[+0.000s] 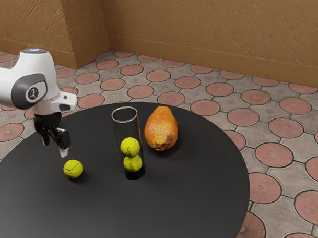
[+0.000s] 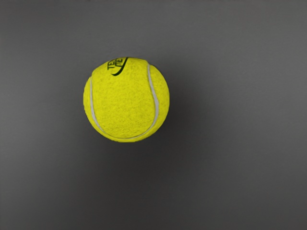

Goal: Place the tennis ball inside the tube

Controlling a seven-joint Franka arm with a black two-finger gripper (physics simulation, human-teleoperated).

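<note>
Jaws wide above a loose ball (image 1: 72, 169)!

Here's the gripper (image 1: 54, 149), empty, poised over the desk (image 1: 98, 213), the ball resting outside the tube (image 1: 125, 129). Two more balls (image 1: 130, 147) sit stacked inside that one, papaya (image 1: 161, 130) beside it!

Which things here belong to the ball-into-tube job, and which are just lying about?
Part of the job:
loose tennis ball
clear tube, holding two balls
pincer, above the loose ball

Just lying about:
orange fruit, beside the tube
</note>
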